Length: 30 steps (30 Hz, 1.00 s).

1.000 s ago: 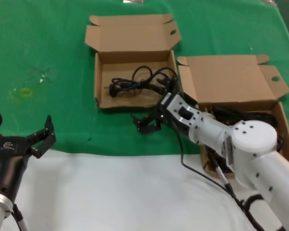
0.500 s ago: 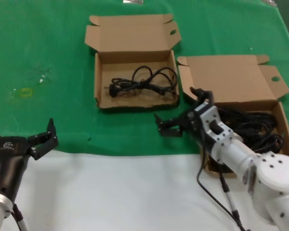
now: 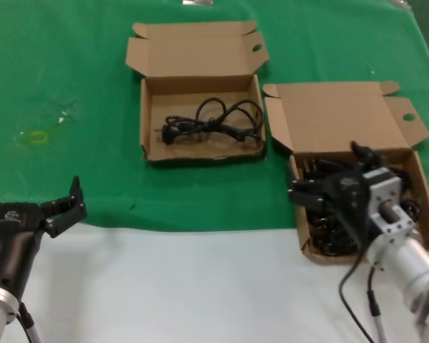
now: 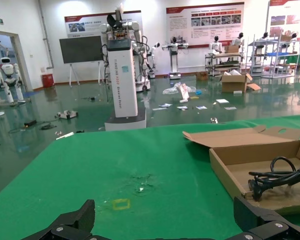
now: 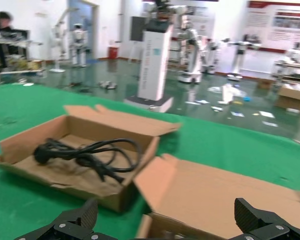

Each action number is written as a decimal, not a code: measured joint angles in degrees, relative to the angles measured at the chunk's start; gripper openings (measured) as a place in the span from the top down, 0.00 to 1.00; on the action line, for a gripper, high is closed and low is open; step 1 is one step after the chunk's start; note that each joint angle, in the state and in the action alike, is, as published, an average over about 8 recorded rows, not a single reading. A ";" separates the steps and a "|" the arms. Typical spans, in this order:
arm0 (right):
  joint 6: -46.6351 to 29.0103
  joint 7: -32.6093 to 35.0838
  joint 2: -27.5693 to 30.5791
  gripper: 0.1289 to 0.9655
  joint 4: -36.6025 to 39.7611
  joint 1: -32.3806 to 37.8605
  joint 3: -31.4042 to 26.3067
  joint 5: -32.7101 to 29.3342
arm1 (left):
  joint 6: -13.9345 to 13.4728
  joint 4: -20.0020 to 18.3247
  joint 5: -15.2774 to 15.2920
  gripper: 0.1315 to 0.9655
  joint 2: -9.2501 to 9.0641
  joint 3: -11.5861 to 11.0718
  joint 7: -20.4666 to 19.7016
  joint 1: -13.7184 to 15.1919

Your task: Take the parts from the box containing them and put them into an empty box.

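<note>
On a green-covered table, spread across the larger cardboard box at the robot's right front: a dense tangle of black power cords, loops lying over one another. Likely trouble from here: hooking more than one bundle in a single grab, given how the coils interlock, and dragging a trailing plug over the low wall on the way out; possibly tugging the light box itself along the cloth if a loop snags on a flap. Farther off and to the left, close beside the first, the smaller box with its lid laid back, already holding one cord stretched along its floor; some chance of a later drop landing across its near rim rather than inside. Poised over the far left part of the full box, just above the tangle: the right gripper, fingers spread wide, clasping nothing, contact with the cords below not clear from the head view; seen from its own wrist, both fingertips far apart with only cardboard and cloth between. Parked above the table at the near left edge, well clear of both boxes: the left gripper, likewise splayed and empty-handed.
</note>
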<state>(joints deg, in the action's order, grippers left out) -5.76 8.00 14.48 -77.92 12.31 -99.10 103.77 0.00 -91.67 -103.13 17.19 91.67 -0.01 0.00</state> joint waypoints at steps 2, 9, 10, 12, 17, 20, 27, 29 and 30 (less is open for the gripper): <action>0.96 -1.34 0.45 0.00 -2.31 -2.07 1.25 -0.11 | 0.00 0.00 0.00 0.00 0.00 0.00 0.00 0.00; 3.89 -5.41 1.84 0.00 -9.34 -8.34 5.03 -0.43 | 0.00 0.00 0.00 0.00 0.00 0.00 0.00 0.00; 4.13 -5.74 1.95 0.00 -9.91 -8.85 5.34 -0.46 | 0.00 0.00 0.00 0.00 0.00 0.00 0.00 0.00; 4.41 -6.14 2.07 0.00 -10.54 -9.42 5.68 -0.49 | 0.00 0.00 0.00 0.00 0.00 0.00 0.00 0.00; 4.53 -6.30 2.13 0.00 -10.82 -9.68 5.84 -0.50 | 0.00 0.00 0.00 0.00 0.00 0.00 0.00 0.00; 4.53 -6.30 2.13 0.00 -10.83 -9.69 5.84 -0.51 | 0.00 0.00 0.00 0.00 0.00 0.00 0.00 0.00; 4.54 -6.30 2.13 0.00 -10.83 -9.69 5.84 -0.51 | 0.00 0.00 0.00 0.00 0.00 0.00 0.00 0.00; 4.54 -6.30 2.13 0.00 -10.83 -9.69 5.84 -0.51 | 0.00 0.00 0.00 0.00 0.00 0.00 0.00 0.00; 4.54 -6.30 2.13 0.00 -10.83 -9.69 5.84 -0.51 | 0.00 0.00 0.00 0.00 0.00 0.00 0.00 0.00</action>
<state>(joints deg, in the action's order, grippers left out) -1.22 1.69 16.61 -88.75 2.62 -93.26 103.27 0.00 -91.67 -103.13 17.19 91.67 0.00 0.00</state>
